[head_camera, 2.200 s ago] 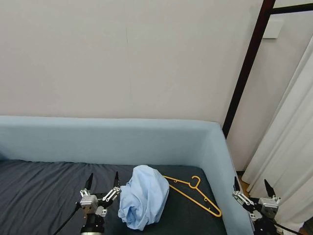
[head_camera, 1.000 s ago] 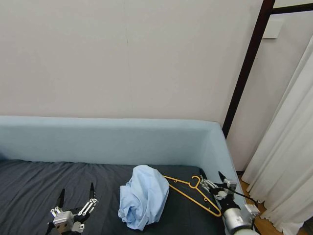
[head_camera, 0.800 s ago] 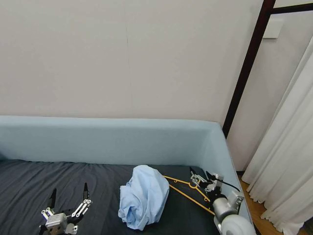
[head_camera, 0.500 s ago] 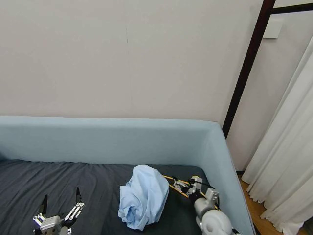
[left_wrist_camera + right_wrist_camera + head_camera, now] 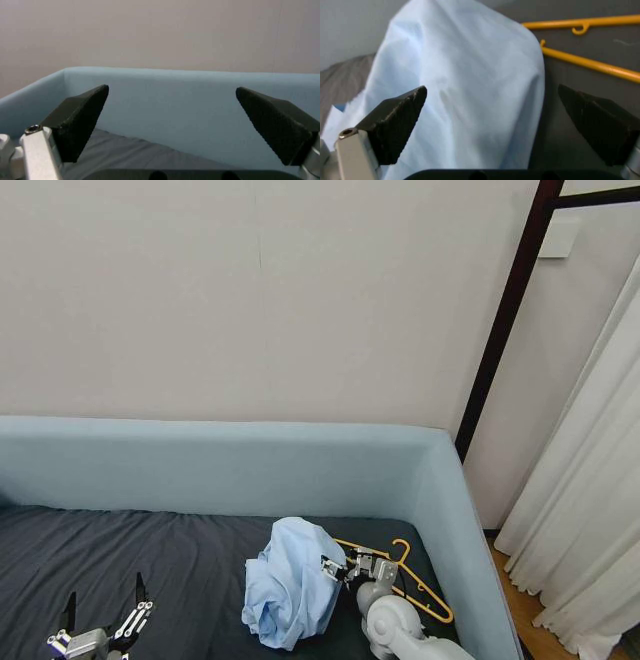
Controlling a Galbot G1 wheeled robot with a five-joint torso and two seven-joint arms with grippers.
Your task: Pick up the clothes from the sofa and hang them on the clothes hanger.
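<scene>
We saw right gripper (image 5: 337,566) jaws spread wide at edge of blue shirt (image 5: 285,590), gripping nothing. Shirt lay crumpled on sofa (image 5: 200,470) seat, orange hanger (image 5: 430,602) beside it. Left gripper (image 5: 104,608) also spread, well apart.

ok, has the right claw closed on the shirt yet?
No, the right claw is wide open in front of the blue shirt, with no cloth pinched between its tips.

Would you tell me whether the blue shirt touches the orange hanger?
Touching: in the right wrist view, the orange hanger slips under the edge of the blue shirt.
</scene>
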